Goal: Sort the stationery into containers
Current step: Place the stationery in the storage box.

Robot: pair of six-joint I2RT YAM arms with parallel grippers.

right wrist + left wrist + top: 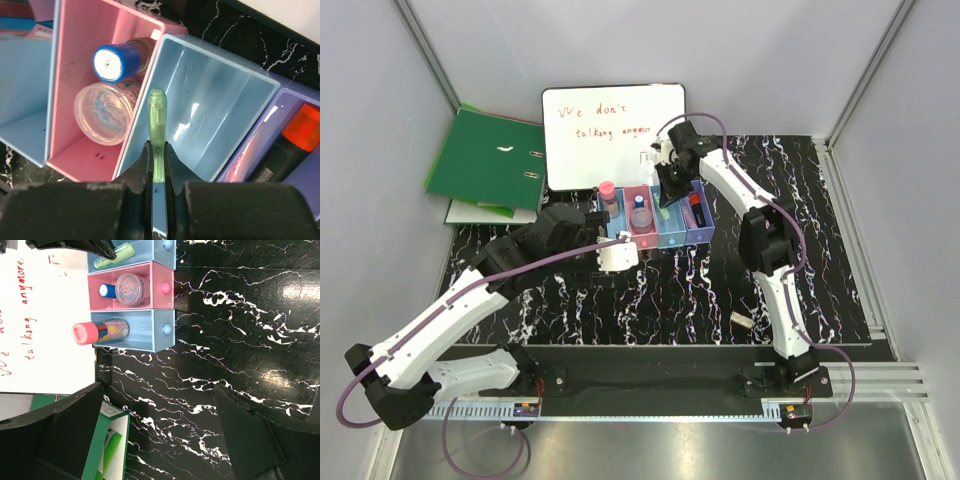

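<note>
So this looks pretty close to done. The row of bins (658,243) sits at the far side of the table (670,300), just near of the whiteboard (610,130), and most of them already have something in them.

- The left blue bin (145,330) holds the pink-capped cylinder (100,331).
- The pink bin (80,50) next to it has the blue-capped tube (114,61) and the clear round pot (102,112) of clips.
- The purple bin (701,237) on the right end holds the red-and-black marker (295,135).

The piece in play is the green stick (156,115). The right gripper (156,155) has its fingers pinched tight on the stick's upper end. It's holding the stick over the second blue bin (225,115), close to the wall shared with the pink one. That bin looks otherwise bare, so I'd guess the stick gets dropped there, but it isn't let go yet.

The left gripper (157,405) hangs well above the table just near of the bins, fingers spread wide with nothing between them.

What's left, as far as I can tell, is releasing the stick. There's also a small pale thing (741,321) lying alone on the table near the right arm's base, well apart from the bins. It's too tiny to identify, but if it's stationery it needs a home too.
</note>
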